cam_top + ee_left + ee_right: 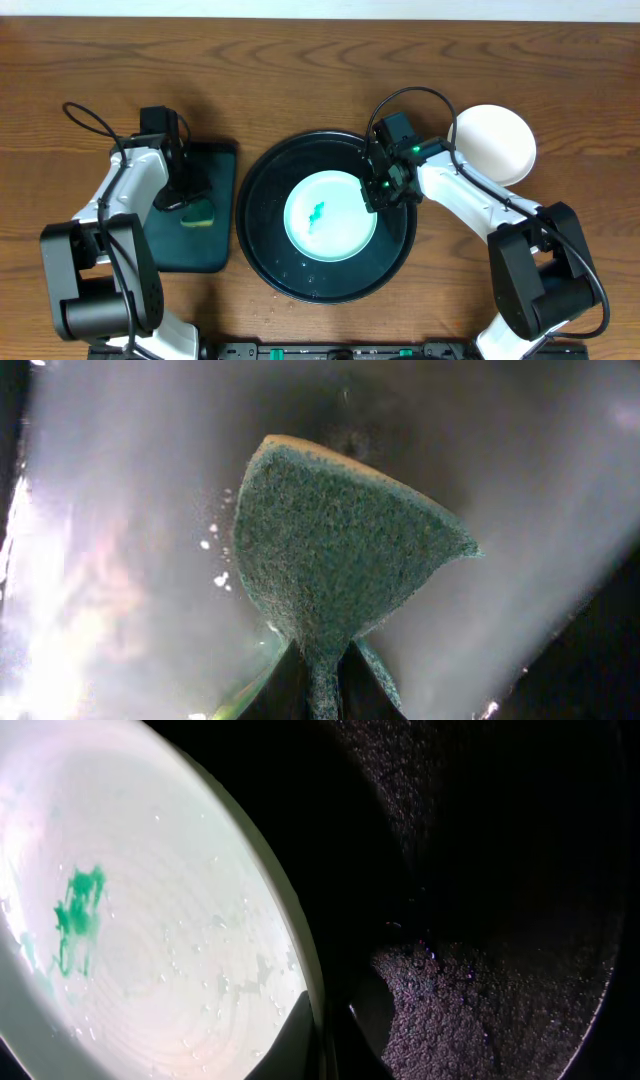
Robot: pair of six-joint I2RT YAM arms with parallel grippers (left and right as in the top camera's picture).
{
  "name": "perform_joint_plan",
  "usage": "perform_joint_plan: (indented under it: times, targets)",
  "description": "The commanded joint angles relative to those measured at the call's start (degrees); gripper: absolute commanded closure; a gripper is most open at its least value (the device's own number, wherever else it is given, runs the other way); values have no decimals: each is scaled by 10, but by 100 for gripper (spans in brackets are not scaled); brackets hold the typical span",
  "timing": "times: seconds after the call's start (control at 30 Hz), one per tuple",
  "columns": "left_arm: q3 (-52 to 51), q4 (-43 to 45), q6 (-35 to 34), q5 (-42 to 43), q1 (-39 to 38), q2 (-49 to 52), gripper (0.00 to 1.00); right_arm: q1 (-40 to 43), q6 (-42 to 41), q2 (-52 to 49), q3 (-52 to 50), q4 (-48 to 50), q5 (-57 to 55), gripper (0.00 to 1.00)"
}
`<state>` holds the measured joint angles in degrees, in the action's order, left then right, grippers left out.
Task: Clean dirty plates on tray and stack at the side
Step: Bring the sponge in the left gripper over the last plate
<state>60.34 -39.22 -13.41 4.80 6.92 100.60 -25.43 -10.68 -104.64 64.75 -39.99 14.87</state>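
A pale mint-green plate (330, 216) with a green smear (317, 212) lies in the round black tray (262, 192). My right gripper (378, 192) is shut on that plate's right rim; in the right wrist view one finger lies on the plate (150, 910) and one outside its rim (325, 1040). A white plate (497, 143) rests on the wooden tabletop at the right. My left gripper (188, 195) is shut on a green and yellow sponge (201, 212), seen close in the left wrist view (340, 550), over the rectangular black tray (220, 160).
The rectangular black tray lies left of the round tray, nearly touching it. Water drops dot the round tray's floor (500, 870). Brown wooden tabletop (300, 60) surrounds everything.
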Motion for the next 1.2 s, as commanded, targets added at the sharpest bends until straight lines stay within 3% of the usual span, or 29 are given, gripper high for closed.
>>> perform_joint_plan:
  times: [0.0, 0.3, 0.7, 0.9, 1.17]
  targets:
    - [-7, 0, 12, 25, -2, 38, 93, -7, -9, -6, -7, 1, 0, 99]
    - [-5, -26, 9, 36, -2, 26, 93, -7, -16, -10, -19, 10, -1, 99]
    - [2, -90, -18, 36, -22, -168, 93, -7, -22, -29, -27, 34, 0, 99]
    - [2, -115, -57, 53, -115, -211, 93, -7, -22, -30, -27, 36, 0, 99]
    - [2, -74, -134, 53, -258, -158, 93, -7, -22, -30, -27, 38, 0, 99]
